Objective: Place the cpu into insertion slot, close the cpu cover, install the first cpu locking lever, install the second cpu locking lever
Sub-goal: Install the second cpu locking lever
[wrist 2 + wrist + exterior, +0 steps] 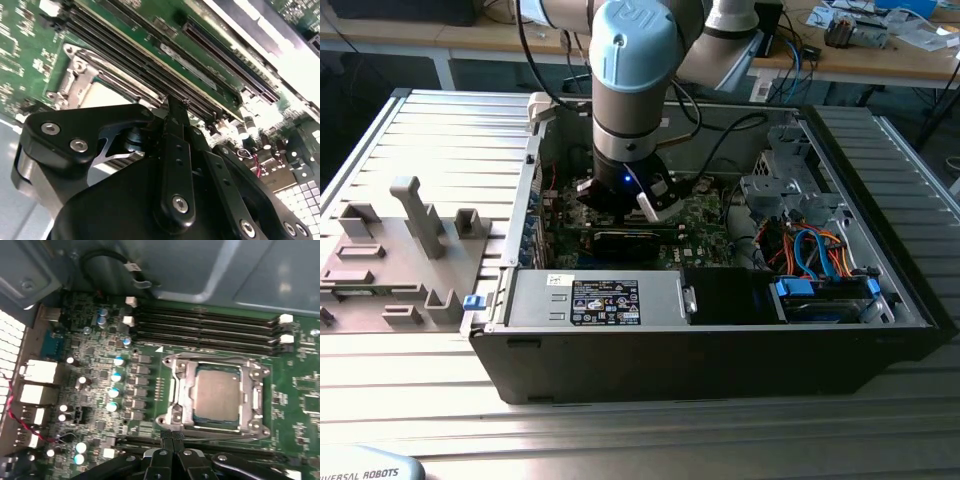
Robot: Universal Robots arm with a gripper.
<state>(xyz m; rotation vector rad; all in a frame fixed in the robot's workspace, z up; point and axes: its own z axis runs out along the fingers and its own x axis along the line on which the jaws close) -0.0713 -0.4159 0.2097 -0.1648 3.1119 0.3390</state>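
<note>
Exterior view: open computer case [720, 330] lying on a slatted metal table [440, 130], side panel off. Grey robot arm [630, 90] reaching down from the far side into the case, over the green motherboard [705, 215]. Gripper [625, 205] low inside, above a long black expansion card [630, 240], a blue light glowing at the wrist. Power supply [600, 298] along the near wall, blue and orange cables [815, 250] toward the exterior view's right. Grey plastic fixture tray [390, 260] on the table at the exterior view's left.

Second wrist view: black gripper [176, 107] seen close, fingers pressed together, nothing between them. Fingertip [175, 112] just above the long memory slots [145, 60] of the motherboard [25, 40]. Beside it, partly hidden by the gripper body, the insertion slot [75, 75] with pale cpu [107, 95] inside.

First wrist view: motherboard [310, 405] seen from above, gripper [172, 437] shut, tips touching, just beside the near edge of the insertion slot [172, 412]. Dull silver cpu [217, 395] seated flat in the slot, silvery cpu cover [252, 377] lying down around it as a frame. Four memory slots [210, 327] on the far side of the socket, round capacitors [116, 375] and small dark chips to one side, rear port blocks [37, 382] and a red wire [22, 427] at the board's edge. Lever positions too fine to tell.
</note>
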